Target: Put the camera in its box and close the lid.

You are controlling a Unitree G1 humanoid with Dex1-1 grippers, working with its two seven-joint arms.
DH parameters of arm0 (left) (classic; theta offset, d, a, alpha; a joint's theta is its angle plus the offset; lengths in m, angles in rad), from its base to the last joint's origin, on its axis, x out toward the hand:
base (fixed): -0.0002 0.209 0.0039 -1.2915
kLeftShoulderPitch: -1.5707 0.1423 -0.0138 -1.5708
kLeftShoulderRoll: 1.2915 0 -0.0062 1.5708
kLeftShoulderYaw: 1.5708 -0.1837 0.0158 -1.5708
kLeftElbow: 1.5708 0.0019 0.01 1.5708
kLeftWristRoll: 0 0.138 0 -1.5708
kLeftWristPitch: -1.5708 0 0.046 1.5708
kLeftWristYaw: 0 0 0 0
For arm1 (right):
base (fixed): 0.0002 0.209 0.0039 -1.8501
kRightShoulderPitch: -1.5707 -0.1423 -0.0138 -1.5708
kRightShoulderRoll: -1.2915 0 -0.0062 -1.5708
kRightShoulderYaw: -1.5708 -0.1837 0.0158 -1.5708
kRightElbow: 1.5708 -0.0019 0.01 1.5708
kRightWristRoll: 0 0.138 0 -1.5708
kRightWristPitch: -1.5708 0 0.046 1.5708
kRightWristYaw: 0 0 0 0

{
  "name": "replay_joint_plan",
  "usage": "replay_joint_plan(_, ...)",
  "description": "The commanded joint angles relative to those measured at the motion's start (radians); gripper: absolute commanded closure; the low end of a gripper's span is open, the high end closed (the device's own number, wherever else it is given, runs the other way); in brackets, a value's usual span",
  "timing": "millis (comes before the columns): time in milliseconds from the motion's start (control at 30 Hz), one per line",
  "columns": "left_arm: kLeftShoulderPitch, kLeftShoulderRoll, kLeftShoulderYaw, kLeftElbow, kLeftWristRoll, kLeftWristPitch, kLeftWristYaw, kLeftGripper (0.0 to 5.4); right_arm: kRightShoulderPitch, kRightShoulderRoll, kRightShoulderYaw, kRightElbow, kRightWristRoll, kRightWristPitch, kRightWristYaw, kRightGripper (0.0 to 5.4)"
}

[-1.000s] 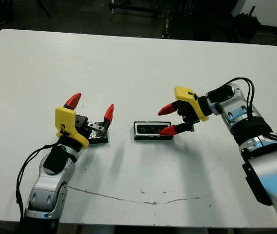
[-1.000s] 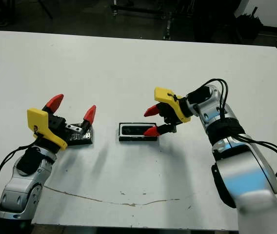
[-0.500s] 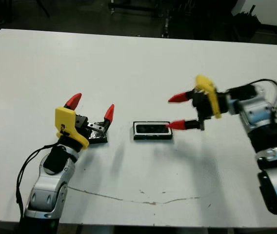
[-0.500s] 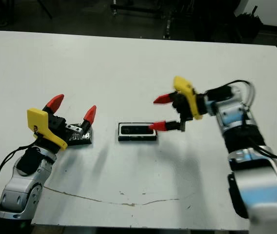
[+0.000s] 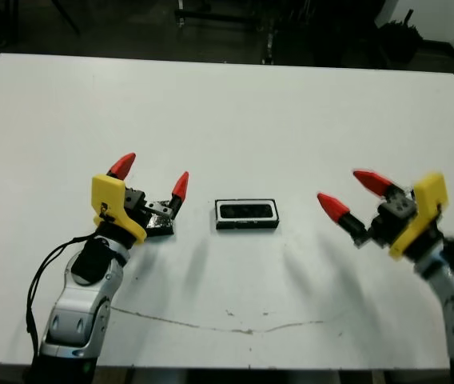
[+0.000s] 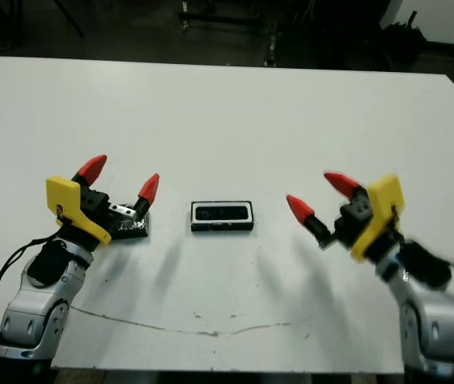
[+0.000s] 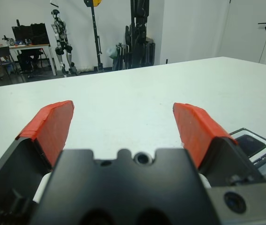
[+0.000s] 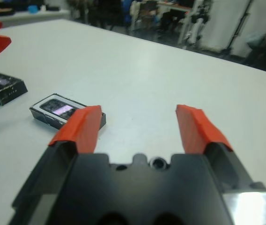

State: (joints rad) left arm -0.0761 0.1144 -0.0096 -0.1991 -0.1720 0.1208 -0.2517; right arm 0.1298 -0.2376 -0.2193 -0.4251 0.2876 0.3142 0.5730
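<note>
Camera (image 5: 247,211) sits in box (image 5: 247,226), mid-table; lid (image 5: 160,230) stiff, slick—pinch long edges; L gripper (image 5: 151,178) & R gripper (image 5: 353,194) both spread, empty

Silver arms with black cables carry yellow-bracketed, black-bodied end effectors whose fingers (image 5: 120,166) are red-tipped.

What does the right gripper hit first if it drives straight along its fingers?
Probably nothing soon. The open right gripper points toward the table's far left side; the box holding the camera sits just off that line, near one fingertip's path, though depth is unclear.
</note>
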Motion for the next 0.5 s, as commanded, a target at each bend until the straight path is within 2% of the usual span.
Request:
replay_joint_plan(33,0.008,0.019,0.005,-0.004,0.006,0.017,-0.002,0.0,0.083,0.046,0.006,-0.044,0.002,-0.059,-0.069,1.92)
replay_joint_plan(133,0.007,0.025,0.008,0.0,0.007,0.01,-0.009,0.0,0.14,0.082,0.024,-0.075,-0.01,-0.093,-0.13,2.3)
replay_joint_plan(333,0.009,0.027,0.012,-0.008,0.003,0.019,-0.01,0.0,0.203,0.147,0.066,-0.081,-0.081,-0.178,-0.265,3.2)
replay_joint_plan(500,0.01,0.035,0.014,-0.008,0.005,0.016,-0.016,0.0,0.226,0.187,0.091,-0.052,-0.095,-0.252,-0.321,3.94)
